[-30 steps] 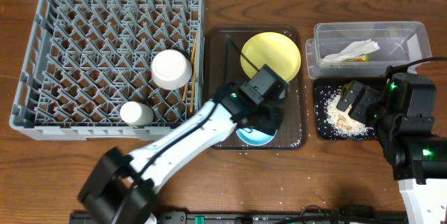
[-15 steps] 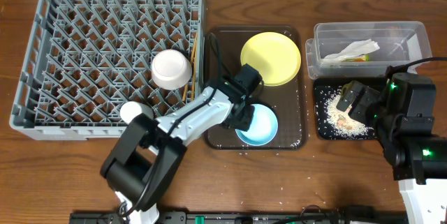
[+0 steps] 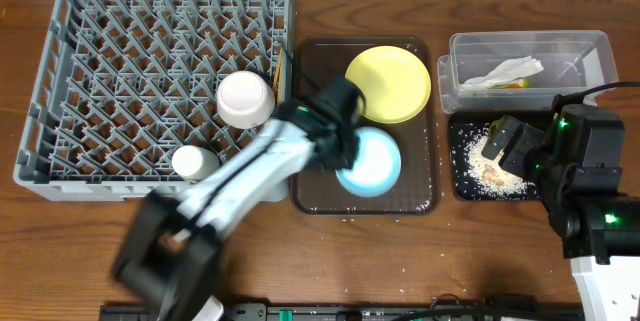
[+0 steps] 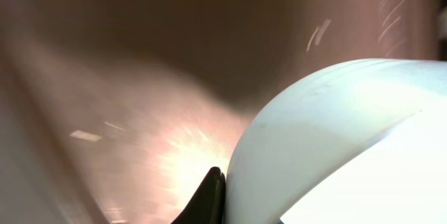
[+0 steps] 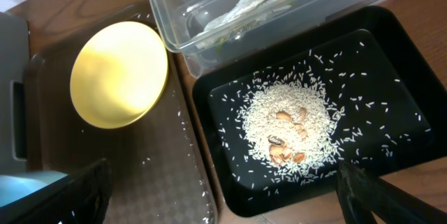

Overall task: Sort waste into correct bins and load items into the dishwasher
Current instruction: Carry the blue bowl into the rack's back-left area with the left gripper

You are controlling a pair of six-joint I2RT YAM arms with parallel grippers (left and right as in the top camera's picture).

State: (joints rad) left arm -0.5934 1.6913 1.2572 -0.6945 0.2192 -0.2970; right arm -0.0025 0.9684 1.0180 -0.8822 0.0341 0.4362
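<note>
probably a robotics lab, bare wooden table (image 3: 90,251), robot arm (image 3: 590,181), grey dish rack (image 3: 130,51)

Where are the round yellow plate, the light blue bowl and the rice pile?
Round yellow plate (image 3: 388,83): overhead view, its middle.
Light blue bowl (image 3: 375,166): overhead view, its right half.
Rice pile (image 5: 290,130): right wrist view, pile's middle.

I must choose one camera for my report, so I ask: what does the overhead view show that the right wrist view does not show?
Only overhead: the grey dish rack holding the white bowl and the white cup, and the left gripper at the light blue bowl. Only right wrist: the single grains and brown bits in the rice heap, seen sharply. Both: the yellow plate, the clear tub with the napkin, and the black tray.
</note>
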